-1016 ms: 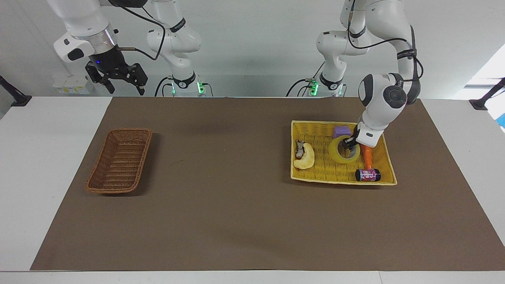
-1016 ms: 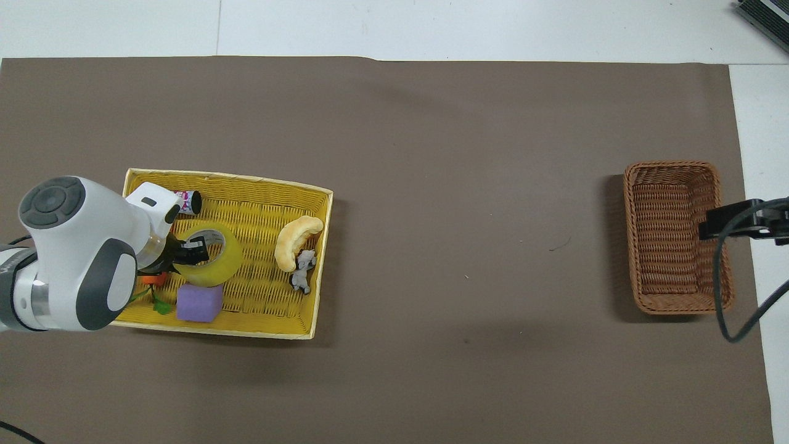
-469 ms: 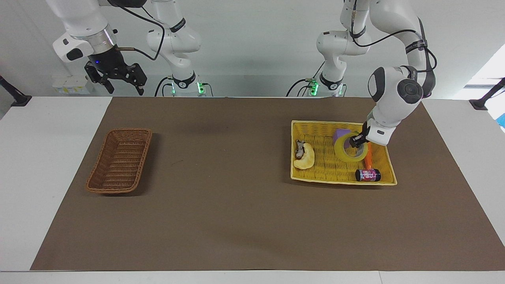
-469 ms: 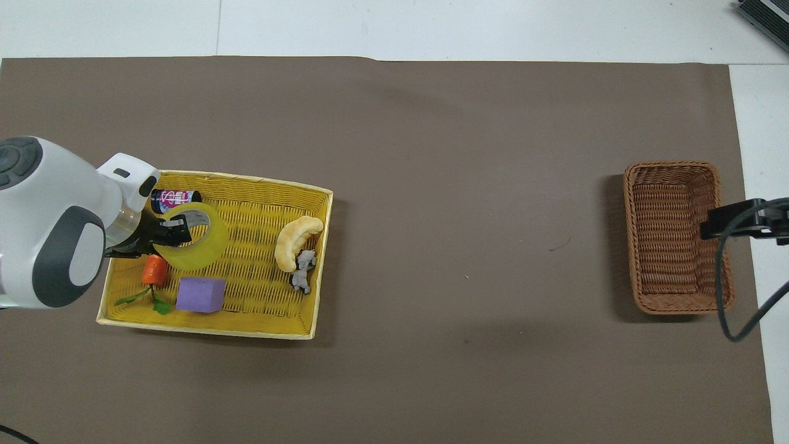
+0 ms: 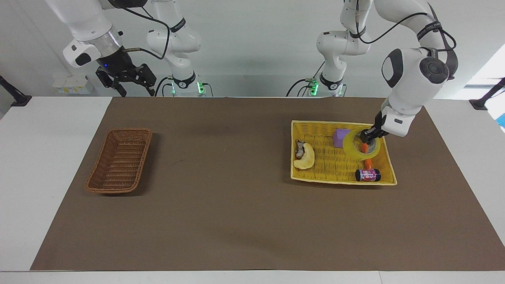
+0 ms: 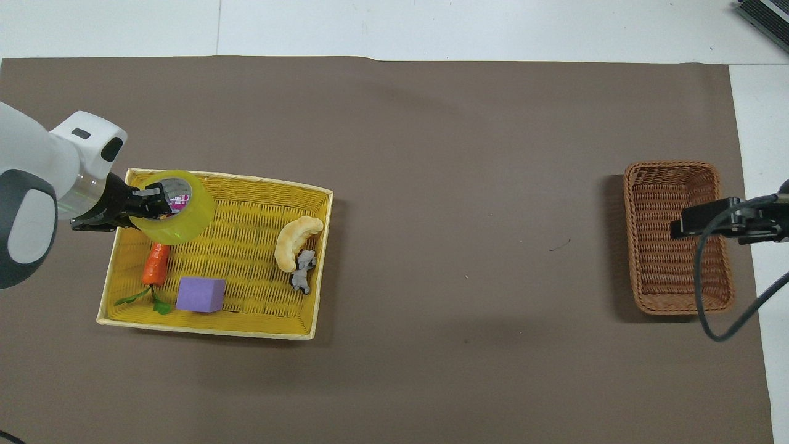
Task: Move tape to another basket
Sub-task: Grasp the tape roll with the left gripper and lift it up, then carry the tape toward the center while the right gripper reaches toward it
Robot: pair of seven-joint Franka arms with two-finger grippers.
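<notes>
Between the yellow basket [image 5: 300,126] and the brown basket [image 5: 119,160] the worktop [image 5: 221,173] lies bare; only my right claw [image 5: 130,85] hangs over the brown one.

No lettering anywhere can be read.

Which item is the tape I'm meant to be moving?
Look at the yellow basket toward the left arm's end of the table. The left gripper holds the tape raised over it: the only translucent yellow-green ring there, unlike the solid purple block and carrot.
</notes>
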